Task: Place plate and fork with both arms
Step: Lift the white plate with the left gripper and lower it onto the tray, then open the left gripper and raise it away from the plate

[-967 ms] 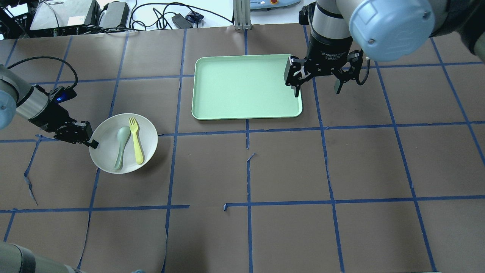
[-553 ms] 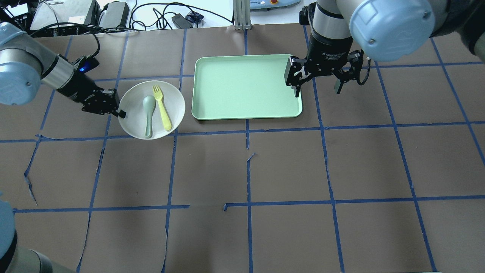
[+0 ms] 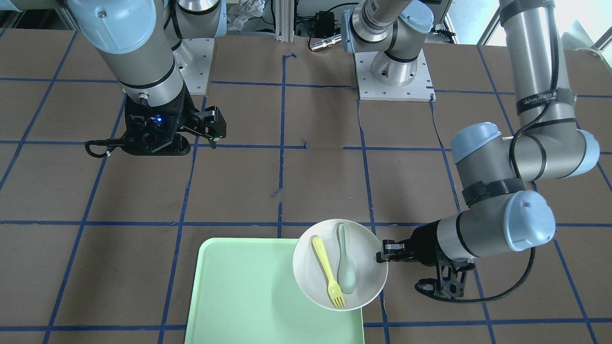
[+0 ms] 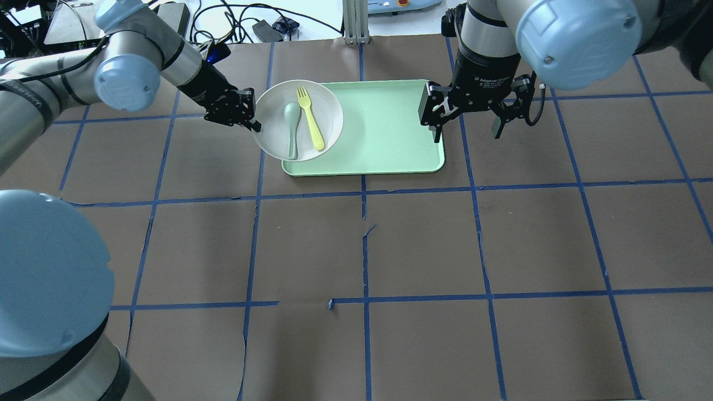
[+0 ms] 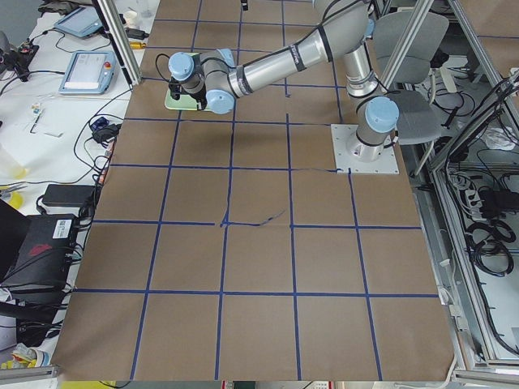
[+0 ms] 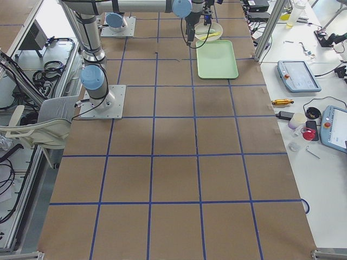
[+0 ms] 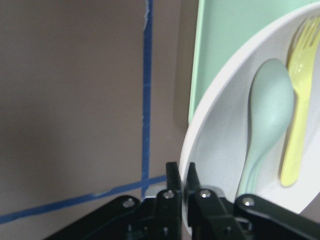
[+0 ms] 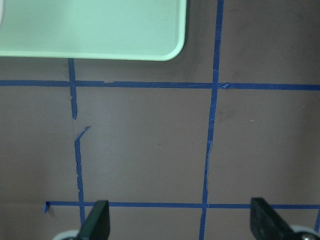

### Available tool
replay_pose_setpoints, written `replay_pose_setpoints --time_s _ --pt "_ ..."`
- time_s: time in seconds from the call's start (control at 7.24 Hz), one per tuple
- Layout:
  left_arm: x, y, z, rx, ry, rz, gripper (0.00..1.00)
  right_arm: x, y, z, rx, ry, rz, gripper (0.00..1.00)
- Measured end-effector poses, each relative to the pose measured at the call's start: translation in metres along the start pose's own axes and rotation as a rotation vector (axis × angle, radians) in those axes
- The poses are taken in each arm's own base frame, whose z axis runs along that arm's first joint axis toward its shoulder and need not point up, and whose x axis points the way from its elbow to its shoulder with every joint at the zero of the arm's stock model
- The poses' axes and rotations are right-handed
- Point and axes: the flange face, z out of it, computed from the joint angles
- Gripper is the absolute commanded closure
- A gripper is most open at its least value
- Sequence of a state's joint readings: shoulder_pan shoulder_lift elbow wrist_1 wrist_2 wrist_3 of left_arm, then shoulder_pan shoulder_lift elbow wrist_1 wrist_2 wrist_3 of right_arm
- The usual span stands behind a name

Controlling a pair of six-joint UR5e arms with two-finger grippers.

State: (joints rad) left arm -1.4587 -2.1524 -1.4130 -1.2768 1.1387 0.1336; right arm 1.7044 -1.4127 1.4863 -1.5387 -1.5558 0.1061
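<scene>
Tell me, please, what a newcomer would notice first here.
The off-white plate, gripped at its rim by the left gripper, overlaps the left end of the mint-green tray, with the yellow fork and a pale spoon lying in it. The right gripper hangs open at the tray's other end.

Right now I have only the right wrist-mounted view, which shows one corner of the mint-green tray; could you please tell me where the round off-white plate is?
Observer: The round off-white plate overlaps the far left corner of the rectangular mint-green tray, and the left tool is clamped on its rim.
Operator: Thank you. Is the fork on it?
Observer: Yes, the slim yellow plastic fork lies in the plate beside a pale green-grey spoon.
Operator: And where does my tool stand relative to that?
Observer: The right tool is open and empty at the tray's opposite, right edge.
</scene>
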Motion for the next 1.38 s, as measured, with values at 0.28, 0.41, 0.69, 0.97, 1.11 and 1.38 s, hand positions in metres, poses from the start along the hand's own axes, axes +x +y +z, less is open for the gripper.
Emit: replay_pose_setpoints --time_s 0.28,0.41,0.69,0.97,1.11,1.38 --pt "0.032 -0.031 0.033 0.000 0.016 0.015 1.00 0.000 0.001 0.004 -0.007 -0.002 0.001 0.00" --pt "0.043 -0.040 0.051 -0.008 0.019 0.028 1.00 0.000 0.001 0.006 -0.012 -0.001 0.004 0.00" --pt "0.060 -0.047 0.084 -0.019 0.017 0.059 1.00 0.000 0.002 0.009 -0.016 0.000 0.002 0.00" --pt "0.064 -0.048 0.099 -0.026 0.016 0.084 1.00 0.000 0.002 0.009 -0.016 0.001 0.001 0.00" --pt "0.066 -0.049 0.101 -0.023 0.016 0.096 1.00 0.000 0.002 0.009 -0.015 0.000 0.002 0.00" --pt "0.067 -0.049 0.103 -0.019 0.015 0.124 0.77 0.000 0.002 0.009 -0.014 -0.002 0.001 0.00"
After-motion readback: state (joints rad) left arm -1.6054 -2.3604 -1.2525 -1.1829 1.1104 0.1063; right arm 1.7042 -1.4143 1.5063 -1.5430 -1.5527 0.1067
